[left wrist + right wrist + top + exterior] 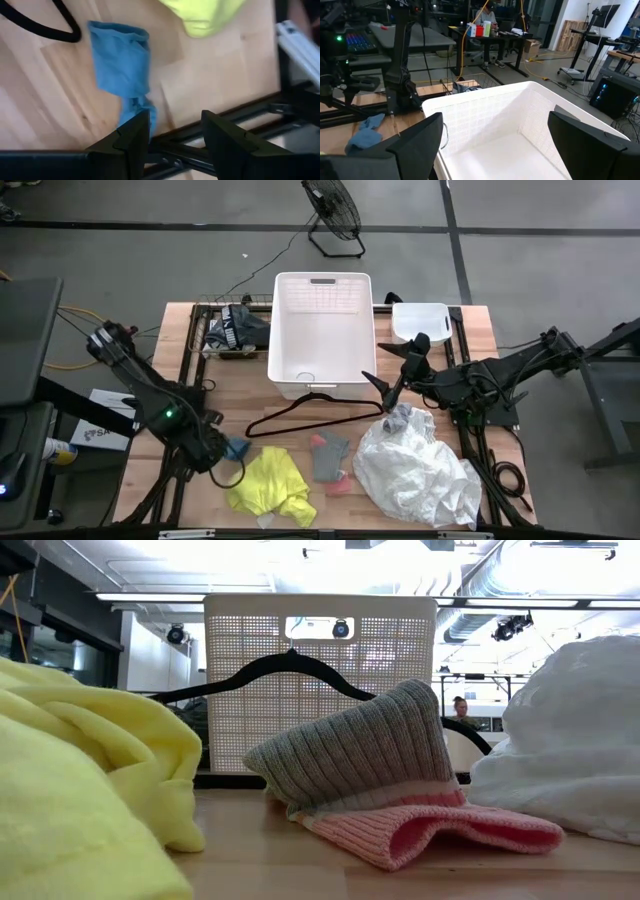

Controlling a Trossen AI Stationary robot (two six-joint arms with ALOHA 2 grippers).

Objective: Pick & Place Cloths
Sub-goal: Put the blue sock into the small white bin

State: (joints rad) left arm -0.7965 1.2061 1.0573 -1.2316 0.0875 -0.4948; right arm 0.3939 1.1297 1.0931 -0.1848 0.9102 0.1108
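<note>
Blue cloth [121, 62] by left jaws, unseen from low view.

Overhead, straight down on the whole wooden bench [330, 445]. Down at bench-top level, close behind the grey-and-pink knitted cloth [390, 775], facing the white rectangular plastic basket [320, 680]. Left wrist, tight over the small blue cloth [122, 62]. Right wrist, across that same basket toward the room.

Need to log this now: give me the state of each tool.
Left tool: open, empty, just above the blue cloth near the table's edge.
Right tool: wide open, empty, at the white basket.
</note>
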